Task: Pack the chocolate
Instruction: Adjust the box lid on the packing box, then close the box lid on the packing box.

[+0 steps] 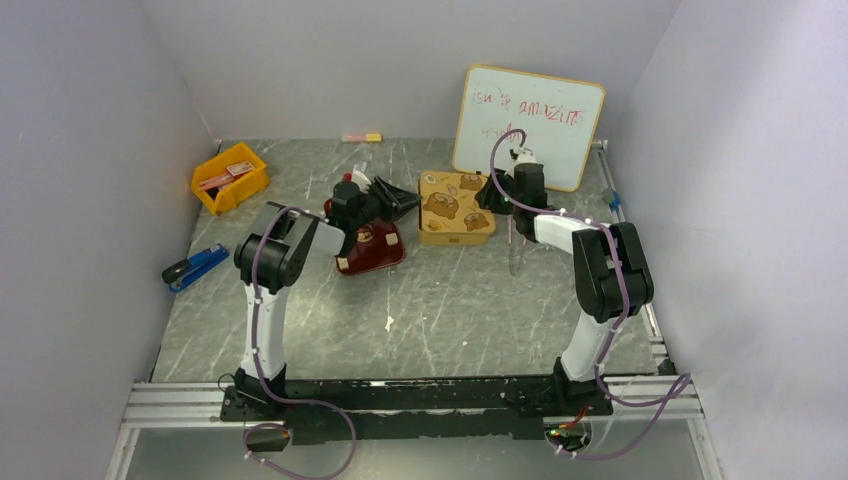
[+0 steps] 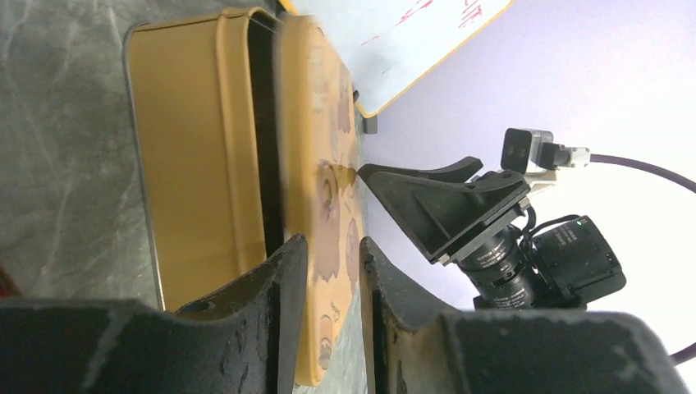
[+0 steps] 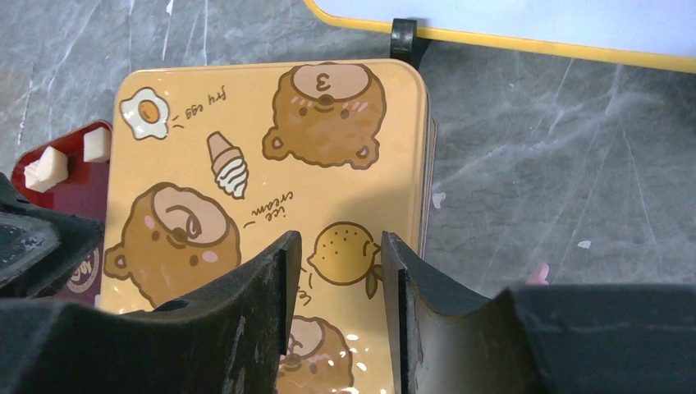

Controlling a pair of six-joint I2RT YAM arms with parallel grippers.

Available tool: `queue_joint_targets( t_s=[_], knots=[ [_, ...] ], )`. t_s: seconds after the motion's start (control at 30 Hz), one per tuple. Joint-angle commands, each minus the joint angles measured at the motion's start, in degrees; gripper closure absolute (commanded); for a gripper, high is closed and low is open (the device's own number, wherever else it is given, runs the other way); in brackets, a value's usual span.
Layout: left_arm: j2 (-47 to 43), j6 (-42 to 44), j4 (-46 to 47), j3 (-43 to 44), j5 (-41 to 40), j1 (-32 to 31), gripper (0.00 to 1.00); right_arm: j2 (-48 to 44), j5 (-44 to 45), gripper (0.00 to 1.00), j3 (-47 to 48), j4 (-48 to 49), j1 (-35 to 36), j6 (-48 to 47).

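Claw, left side: left claw (image 2: 332, 246) part open at the rim of the gold rectangular metal lid printed with cartoon bears (image 3: 271, 164).
Claw, right side: right claw (image 3: 341, 242) released, jaws spread above the lid's lemon picture with nothing between them. In the left wrist view one tip sits at the lid's printed face; contact cannot be told.
Lid: stands a little off the gold metal tin base (image 2: 189, 148), with a dark gap between them.
Chocolate: pale tan chocolate cubes (image 3: 48, 168) lie in the dark red tray (image 3: 82, 189), near the tin at its 8 o'clock in the top view.
Table: grey marbled table (image 3: 533, 164) carries tin and tray.
Surroundings: yellow-framed whiteboard (image 1: 528, 125) at 1 o'clock of the tin; yellow plastic bin (image 1: 230, 180) at 10 o'clock of the tray; blue stapler (image 1: 195, 266) at its 9 o'clock.
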Motion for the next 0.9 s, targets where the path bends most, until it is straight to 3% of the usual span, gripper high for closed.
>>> queue_joint_targets(
  t_s=[0.0,0.33,0.67,0.77,0.87],
  knots=[
    [-2.93,0.21,3.39,-0.79,0.20,0.68,0.66,0.28,-0.56,0.55,2.21,2.21,0.23,0.07],
    [-4.61,1.30,2.33,-2.15,-0.73,1.63,0.66,-1.20,-0.06,0.55,2.63,1.98,0.34,-0.24],
    [-5.48,3.40,-0.21,-1.71,-1.37,1.77,0.67,-4.74,6.76,0.57,0.76,1.79,0.23,-0.70],
    [-5.61,4.29,-1.35,-1.48,-1.69,1.77,0.70,-5.08,8.94,0.62,0.63,1.30,0.23,-0.64],
    [-6.04,5.52,-2.90,-1.19,-2.02,1.85,0.71,-4.69,11.98,0.76,1.80,-0.82,0.23,-0.88]
  ],
)
